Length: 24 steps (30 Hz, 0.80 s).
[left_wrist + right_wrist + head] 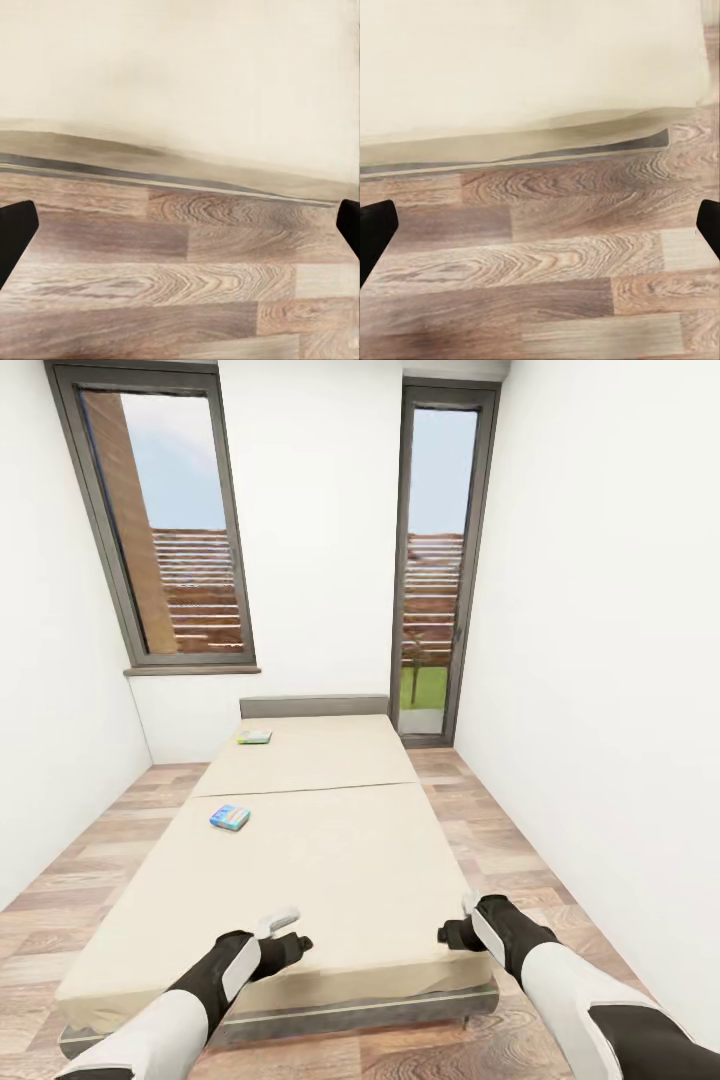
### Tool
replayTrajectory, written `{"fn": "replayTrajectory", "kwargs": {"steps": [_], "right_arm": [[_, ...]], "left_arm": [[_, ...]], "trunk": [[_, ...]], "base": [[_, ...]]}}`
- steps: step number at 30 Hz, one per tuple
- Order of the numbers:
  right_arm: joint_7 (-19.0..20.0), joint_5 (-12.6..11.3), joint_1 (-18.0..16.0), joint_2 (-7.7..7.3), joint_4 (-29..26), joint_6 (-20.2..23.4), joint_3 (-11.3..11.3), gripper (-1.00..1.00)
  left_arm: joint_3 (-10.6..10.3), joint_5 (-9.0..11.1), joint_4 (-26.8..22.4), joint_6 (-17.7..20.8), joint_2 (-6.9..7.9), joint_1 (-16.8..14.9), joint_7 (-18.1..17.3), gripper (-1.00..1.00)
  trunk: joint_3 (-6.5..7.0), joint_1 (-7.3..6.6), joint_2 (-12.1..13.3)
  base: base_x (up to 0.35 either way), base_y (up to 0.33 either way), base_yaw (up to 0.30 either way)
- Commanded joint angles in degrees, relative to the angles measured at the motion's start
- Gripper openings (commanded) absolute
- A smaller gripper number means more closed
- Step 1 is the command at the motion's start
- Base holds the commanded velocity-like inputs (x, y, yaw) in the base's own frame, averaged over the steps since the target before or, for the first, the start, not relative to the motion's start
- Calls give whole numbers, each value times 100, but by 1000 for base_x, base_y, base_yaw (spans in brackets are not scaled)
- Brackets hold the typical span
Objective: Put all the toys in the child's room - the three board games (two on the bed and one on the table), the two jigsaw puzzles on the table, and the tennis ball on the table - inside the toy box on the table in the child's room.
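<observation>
Bed [330, 860] with beige sheet runs lengthwise toward the headboard [313, 706] under two tall windows. Two board games lie on it: the small blue multicolour box [230, 817] near the left edge, about midway; a green-yellow box [254, 737] near the head-end left corner. Left gripper [290, 943] and right gripper [448, 934] hover over the foot edge, fingers spread wide, empty. Wood-plank floor [180, 285] shows below.

White-shelled arms with black jointed wrists, each ending in a black pincer [296, 942].
</observation>
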Motion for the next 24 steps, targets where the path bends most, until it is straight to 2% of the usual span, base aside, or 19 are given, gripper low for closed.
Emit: {"fn": "replayTrajectory", "kwargs": {"steps": [1,5,6,8,9,14,19,21,24], "right_arm": [[6,-10,-17,-5,-152,76,-2,100],[16,-14,-38,-29,-611,317,-10,100],[16,-14,-38,-29,-611,317,-10,100],[21,-16,-39,-44,-941,565,-11,100],[21,-16,-39,-44,-941,565,-11,100],[30,-18,39,-58,-1647,1017,3,100],[47,-19,195,-60,-2006,1144,15,100],[131,-19,408,-61,-2402,1221,27,100],[209,-19,515,-61,-2599,1249,33,100]], "left_arm": [[29,73,-154,58,-5,-27,-8,100],[28,293,-585,100,-10,-37,-25,100],[28,293,-585,100,-10,-37,-25,100],[24,442,-830,116,-14,16,-39,100],[24,442,-830,116,-14,16,-39,100],[10,702,-1321,127,-23,272,-60,100],[-7,786,-1602,125,-35,445,-66,100],[-21,838,-1921,122,-58,616,-69,100],[-26,856,-2077,122,-67,699,-71,100]], "trunk": [[-6,0,-3],[-6,0,-3],[-6,0,-3],[-6,0,-3],[-6,0,-3],[-6,0,-3],[-6,0,-3],[-6,0,-3],[-6,0,-3]], "base": [[0,0,0],[0,0,0],[0,0,0],[0,0,0],[0,0,0],[0,0,0],[0,0,0],[0,0,0],[0,0,0]]}}
